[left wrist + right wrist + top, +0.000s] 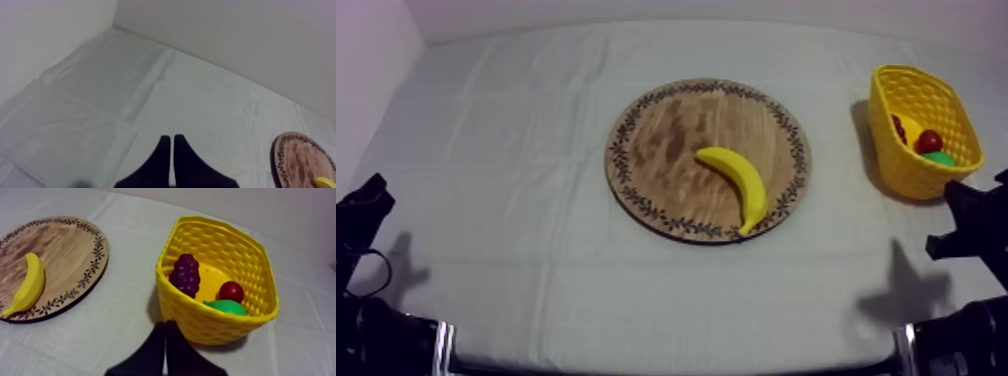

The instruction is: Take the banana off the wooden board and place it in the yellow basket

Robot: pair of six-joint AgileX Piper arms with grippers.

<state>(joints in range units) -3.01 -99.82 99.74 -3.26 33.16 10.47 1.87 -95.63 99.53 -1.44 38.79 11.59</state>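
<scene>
- Banana (736, 185) position is noted first: it lies on the wooden board (666, 150), toward the side facing the yellow basket (889, 140), and is well apart from both grippers.
- The left gripper (172, 141) is seen pressed together on nothing over bare cloth near the board. The right gripper (166, 327) is likewise closed into a narrow wedge, just in front of the basket.
- A slip is judged likely if the smooth, curved banana is pinched near a tapered end.
- The board could be shoved if the fingers are lowered too far.
- The banana could catch on the rim or roll out, since room inside is already taken.
- The basket's load is made plain in the right wrist view: a bunch of grapes (185, 275), a small red fruit (231, 290) and a green fruit (225, 307).
- The whole layout is given by the top view instead, with the board at centre and the basket at the right.
</scene>
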